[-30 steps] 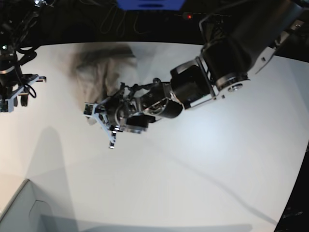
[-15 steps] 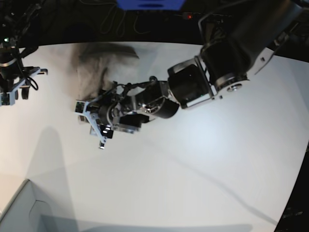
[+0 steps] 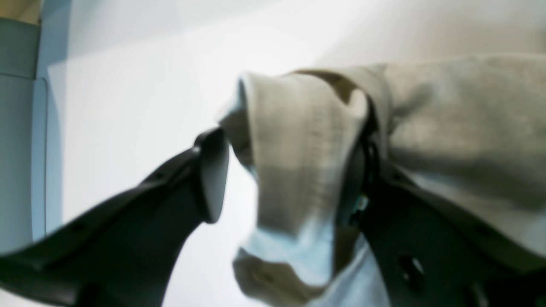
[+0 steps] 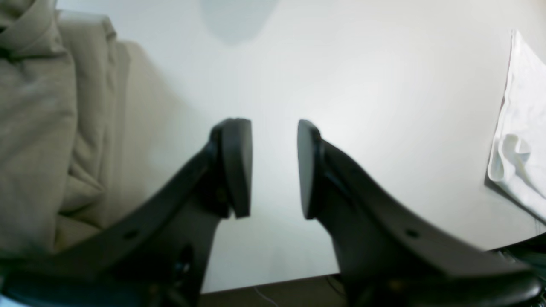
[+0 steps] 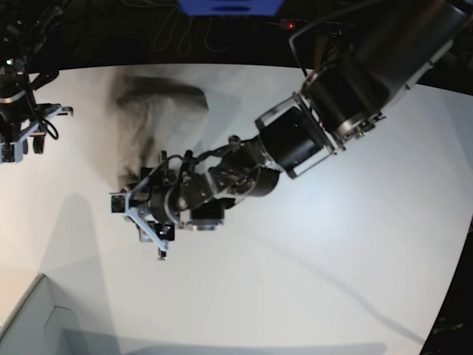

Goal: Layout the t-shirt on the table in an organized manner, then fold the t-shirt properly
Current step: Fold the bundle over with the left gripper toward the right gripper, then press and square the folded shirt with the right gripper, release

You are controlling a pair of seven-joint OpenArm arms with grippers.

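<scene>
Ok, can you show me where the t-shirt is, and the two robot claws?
t-shirt (image 3: 460, 111): left wrist view, on the bunched beige cloth at the right.
left gripper (image 3: 290, 170): left wrist view, midway between its fingertips, where a shirt fold sits.
right gripper (image 4: 275, 168): right wrist view, in the empty gap between its fingertips.

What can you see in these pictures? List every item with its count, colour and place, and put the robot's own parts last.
t-shirt: one, grey-beige, bunched at the far left of the table, one fold between the left gripper's fingers.
table: one, white, fills most of the base view.
box corner: one, pale grey, bottom left of the base view.
white cloth-like item: one, at the right edge of the right wrist view; what it is cannot be told.
blue object: one, top edge of the base view, partly cut off.
left gripper: one, black, open around a fold of the t-shirt.
right gripper: one, black, open and empty, over bare table beside the t-shirt.
</scene>
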